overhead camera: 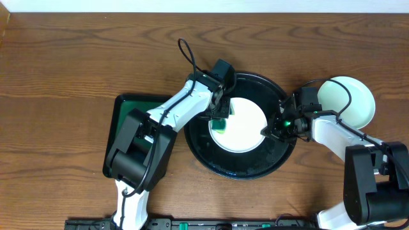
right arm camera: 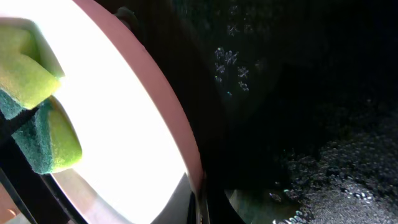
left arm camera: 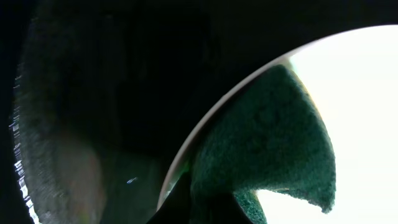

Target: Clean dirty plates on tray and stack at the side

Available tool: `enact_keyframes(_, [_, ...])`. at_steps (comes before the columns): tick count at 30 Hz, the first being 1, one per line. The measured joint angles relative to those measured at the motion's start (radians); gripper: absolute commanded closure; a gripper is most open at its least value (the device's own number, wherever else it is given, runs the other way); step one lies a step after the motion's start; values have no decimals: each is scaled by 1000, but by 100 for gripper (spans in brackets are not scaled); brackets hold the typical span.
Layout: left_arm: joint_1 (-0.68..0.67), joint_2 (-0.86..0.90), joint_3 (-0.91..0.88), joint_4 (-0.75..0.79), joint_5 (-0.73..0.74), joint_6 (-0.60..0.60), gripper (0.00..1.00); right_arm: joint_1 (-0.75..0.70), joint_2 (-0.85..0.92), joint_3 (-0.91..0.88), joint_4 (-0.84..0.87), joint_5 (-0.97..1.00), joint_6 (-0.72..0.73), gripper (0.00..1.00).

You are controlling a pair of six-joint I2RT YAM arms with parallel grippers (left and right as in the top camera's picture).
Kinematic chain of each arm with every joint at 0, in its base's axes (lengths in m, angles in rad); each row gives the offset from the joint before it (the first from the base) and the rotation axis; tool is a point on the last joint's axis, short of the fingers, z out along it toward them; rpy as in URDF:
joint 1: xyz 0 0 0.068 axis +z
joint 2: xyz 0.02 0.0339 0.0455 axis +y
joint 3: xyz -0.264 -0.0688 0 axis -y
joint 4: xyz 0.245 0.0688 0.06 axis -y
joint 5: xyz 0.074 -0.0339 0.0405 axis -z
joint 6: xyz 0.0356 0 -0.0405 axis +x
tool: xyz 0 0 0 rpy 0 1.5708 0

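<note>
as the left gripper [overhead camera: 219, 117] clenches a green-and-yellow sponge [overhead camera: 219, 125] on the round white plate [overhead camera: 248, 128] in the glossy black round tray [overhead camera: 211, 160], the right gripper [overhead camera: 271, 129] pinches that plate's rim. a second white plate [overhead camera: 351, 105] lies just beside the tray.

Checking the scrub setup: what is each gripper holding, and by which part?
The left gripper pinches the sponge by its middle; the right gripper clamps the plate at its right rim.

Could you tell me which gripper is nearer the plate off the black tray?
Right. The right gripper sits left of that plate; the left gripper is farther left, over the tray, holding a sponge.
</note>
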Motion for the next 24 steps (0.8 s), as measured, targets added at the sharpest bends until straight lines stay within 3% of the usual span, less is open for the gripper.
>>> enact_keyframes(6, [-16,0,11,-53,-52,-87,93,2,3,4,-11,2,3,99])
enact_keyframes(14, [-19,0,10,-33,-56,-89,93,32,2,21,-66,39,11,99])
enact_keyframes(24, [-18,0,10,-31,-82,-69,93,170,-28,31,-92,201,112,99])
